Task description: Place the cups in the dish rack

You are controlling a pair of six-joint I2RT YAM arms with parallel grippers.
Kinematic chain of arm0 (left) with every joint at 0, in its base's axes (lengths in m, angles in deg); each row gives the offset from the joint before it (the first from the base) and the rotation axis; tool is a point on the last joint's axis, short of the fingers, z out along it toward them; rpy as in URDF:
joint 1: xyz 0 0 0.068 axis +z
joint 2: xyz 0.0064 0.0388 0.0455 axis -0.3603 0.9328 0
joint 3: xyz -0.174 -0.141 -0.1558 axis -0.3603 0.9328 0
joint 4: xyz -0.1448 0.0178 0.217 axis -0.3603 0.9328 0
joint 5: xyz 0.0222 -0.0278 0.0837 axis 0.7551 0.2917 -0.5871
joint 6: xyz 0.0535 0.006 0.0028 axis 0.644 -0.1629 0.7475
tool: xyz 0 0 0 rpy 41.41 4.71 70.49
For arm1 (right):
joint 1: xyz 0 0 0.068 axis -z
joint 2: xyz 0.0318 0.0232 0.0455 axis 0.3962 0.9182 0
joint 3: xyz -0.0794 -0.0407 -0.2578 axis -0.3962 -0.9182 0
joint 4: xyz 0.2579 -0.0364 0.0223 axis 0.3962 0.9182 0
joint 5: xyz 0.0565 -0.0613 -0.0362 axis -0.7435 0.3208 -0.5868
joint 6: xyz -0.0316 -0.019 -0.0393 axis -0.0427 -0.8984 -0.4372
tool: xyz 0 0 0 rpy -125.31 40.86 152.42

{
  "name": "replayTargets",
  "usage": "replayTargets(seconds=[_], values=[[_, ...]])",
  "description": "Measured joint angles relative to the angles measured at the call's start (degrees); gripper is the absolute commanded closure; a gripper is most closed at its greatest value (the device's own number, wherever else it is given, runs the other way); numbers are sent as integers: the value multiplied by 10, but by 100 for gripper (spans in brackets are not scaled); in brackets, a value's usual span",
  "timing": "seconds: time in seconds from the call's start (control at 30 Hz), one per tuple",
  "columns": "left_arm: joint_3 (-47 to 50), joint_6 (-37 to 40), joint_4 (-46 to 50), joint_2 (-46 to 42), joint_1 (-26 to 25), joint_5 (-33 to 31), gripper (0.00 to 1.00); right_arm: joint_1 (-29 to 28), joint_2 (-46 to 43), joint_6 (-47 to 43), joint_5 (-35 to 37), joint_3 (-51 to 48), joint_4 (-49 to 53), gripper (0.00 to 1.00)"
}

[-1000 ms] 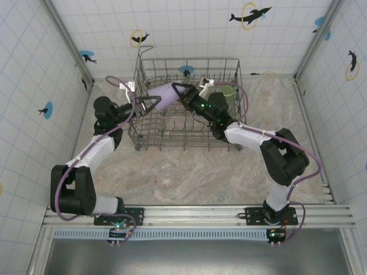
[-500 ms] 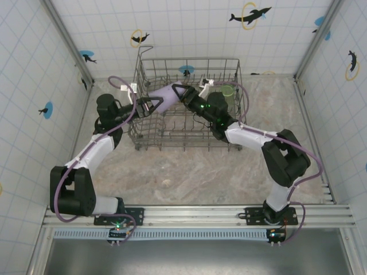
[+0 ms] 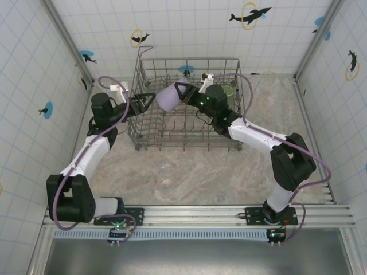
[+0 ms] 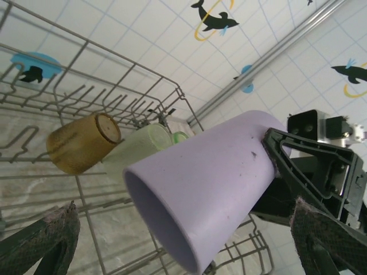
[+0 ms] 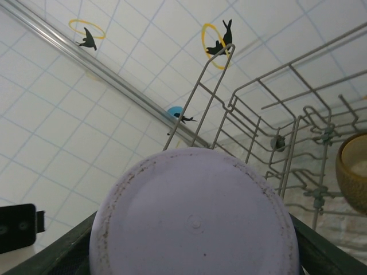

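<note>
A: What is seen at the left side of the dish rack (image 3: 189,139)?

B: The left gripper (image 3: 143,102) is found there, its jaws spread wide with nothing between them. The lavender cup (image 3: 168,97) just beside it is not touched by it

A: Where is that cup held?

B: It is carried above the rack's left half, tipped on its side, with the mouth turned to the left. Its base end is clasped by the right gripper (image 3: 184,93), one finger (image 4: 298,150) being pressed against each side of the base

A: What is stowed further right?

B: An amber cup (image 4: 83,143) and a pale green cup (image 4: 140,146) are seen lying inside the rack, towards its far side

A: How is the placing best done?

B: It is judged that the cup should be turned mouth down before it is lowered, and a free row of tines chosen well apart from the other two cups. The grip should be loosened only once the rim is borne by the wires, and the left arm should be kept off the rack wall
</note>
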Motion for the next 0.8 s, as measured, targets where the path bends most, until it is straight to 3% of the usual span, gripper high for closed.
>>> replayTargets(seconds=[0.43, 0.8], values=[[-2, 17, 13, -15, 3, -32, 3, -16, 38, -149, 80, 86, 127, 59], [-2, 9, 2, -25, 5, -35, 2, -36, 124, -226, 120, 186, 193, 58]])
